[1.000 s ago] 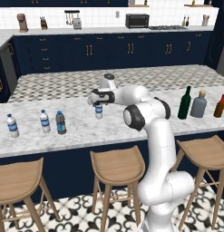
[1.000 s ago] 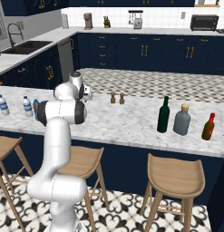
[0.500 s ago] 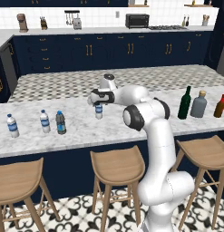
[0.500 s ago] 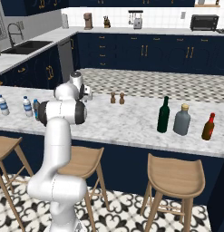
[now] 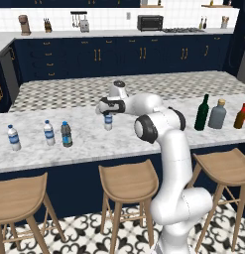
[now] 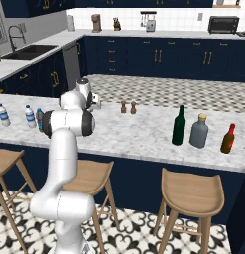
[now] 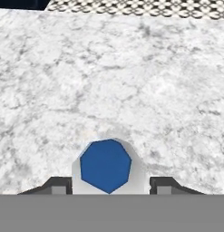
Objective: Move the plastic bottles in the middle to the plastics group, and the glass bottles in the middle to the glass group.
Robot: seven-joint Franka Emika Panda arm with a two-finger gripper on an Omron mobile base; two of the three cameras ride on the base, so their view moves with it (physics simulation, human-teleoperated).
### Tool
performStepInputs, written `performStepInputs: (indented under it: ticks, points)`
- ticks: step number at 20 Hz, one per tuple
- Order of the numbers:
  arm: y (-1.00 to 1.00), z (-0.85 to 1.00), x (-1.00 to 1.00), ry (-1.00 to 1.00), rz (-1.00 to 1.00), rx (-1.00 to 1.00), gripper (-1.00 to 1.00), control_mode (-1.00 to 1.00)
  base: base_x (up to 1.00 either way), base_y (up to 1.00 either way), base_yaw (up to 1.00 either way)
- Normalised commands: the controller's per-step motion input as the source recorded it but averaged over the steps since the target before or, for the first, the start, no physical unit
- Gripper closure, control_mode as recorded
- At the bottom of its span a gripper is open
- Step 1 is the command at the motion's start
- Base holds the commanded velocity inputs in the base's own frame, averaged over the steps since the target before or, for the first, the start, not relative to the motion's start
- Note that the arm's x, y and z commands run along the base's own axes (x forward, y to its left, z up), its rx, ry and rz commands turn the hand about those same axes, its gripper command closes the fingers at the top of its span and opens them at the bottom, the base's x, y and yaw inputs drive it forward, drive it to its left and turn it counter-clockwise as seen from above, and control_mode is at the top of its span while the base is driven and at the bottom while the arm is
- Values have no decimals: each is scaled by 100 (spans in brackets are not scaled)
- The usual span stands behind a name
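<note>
A small clear plastic bottle [image 5: 108, 122] with a blue cap [image 7: 105, 164] and a blue-and-white label stands in the middle of the marble counter [image 5: 144, 134]. My gripper [image 5: 108, 114] reaches down over it. In the hand view my gripper [image 7: 110, 184] has both fingertips [image 7: 59, 184] pressed against the bottle's sides, so it is shut on the bottle. At the left stand two clear water bottles [image 5: 13, 137] [image 5: 48, 133], with a dark smoky-grey bottle [image 5: 67, 134] beside them. At the right the tall green bottle [image 5: 202, 113] stands next to the squat grey-blue bottle [image 5: 217, 114] and the amber-red bottle [image 5: 240, 116].
Two small brown shakers [image 6: 128, 107] stand on the counter behind the middle. Wooden stools [image 5: 128, 182] line the counter's near side. Bare marble lies between the held bottle and the left group. The right base view shows the green bottle [image 6: 179, 126] with the glass pair.
The fingers are still on the clear bottle. The arm and the bottles stay where they were.
</note>
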Motion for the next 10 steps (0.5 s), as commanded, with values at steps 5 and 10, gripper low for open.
performStepInputs:
  ticks: [5,10]
  points:
    - [0,0,-1,0,0,0,100,-100,0,0,0]
    - [0,12,-41,-8,0,0,100,-100,0,0,0]
